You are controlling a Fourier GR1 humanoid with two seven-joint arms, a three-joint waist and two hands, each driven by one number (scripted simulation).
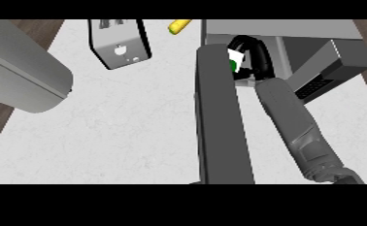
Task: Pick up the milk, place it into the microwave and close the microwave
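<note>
The right forearm (301, 128) reaches into the microwave (287, 31), hand (258, 55) curled round the milk (235, 60).

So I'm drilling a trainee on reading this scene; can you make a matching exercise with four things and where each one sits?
Things:
1. milk
2. banana
3. toaster
4. microwave door

Places:
A. at the top edge of the counter, between toaster and microwave
B. in the right hand, at the microwave opening
C. swung open, stretching toward the view's lower edge
D. upper left of the counter

Pairs: 1-B, 2-A, 3-D, 4-C
</note>
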